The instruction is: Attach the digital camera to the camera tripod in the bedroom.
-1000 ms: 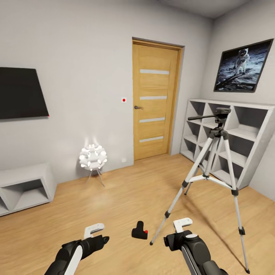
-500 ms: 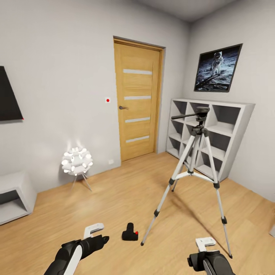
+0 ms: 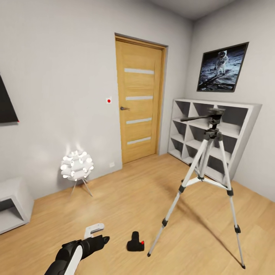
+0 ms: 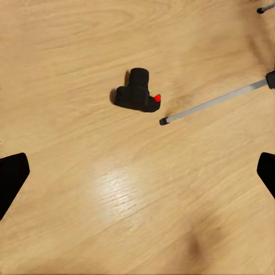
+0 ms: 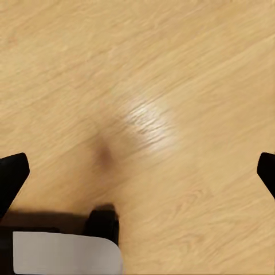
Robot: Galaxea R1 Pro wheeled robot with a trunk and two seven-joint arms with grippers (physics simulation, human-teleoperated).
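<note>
Camera (image 3: 135, 242): small, black, red button on top. It lies on the wood floor (image 3: 114, 198), loose, touching nothing, just beside the foot of the tripod's nearest leg. In the left wrist view the camera (image 4: 136, 93) sits ahead of the fingers, its lens barrel pointing away from that leg.

Tripod (image 3: 211, 168): upright on three spread silver legs, in front of the white shelf (image 3: 225, 133) along the right wall. Black head bare on top, handle sticking out toward the door (image 3: 140, 103). The mount is free, so the fitting step is judged not yet begun.

Left hand (image 3: 96, 238): well above the floor, short of the camera, holding nothing. Its fingers (image 4: 11, 177) stand wide apart, apparently set for a reach down to the camera.

Right hand: its wrist view looks at bare floor (image 5: 149, 86), the fingers (image 5: 11, 175) wide apart and gripping nothing.

Other fittings: ball lamp (image 3: 76, 167) lit by the far wall; moon picture (image 3: 222, 67) above the shelf.

Stage: approach, with pickup pending.
</note>
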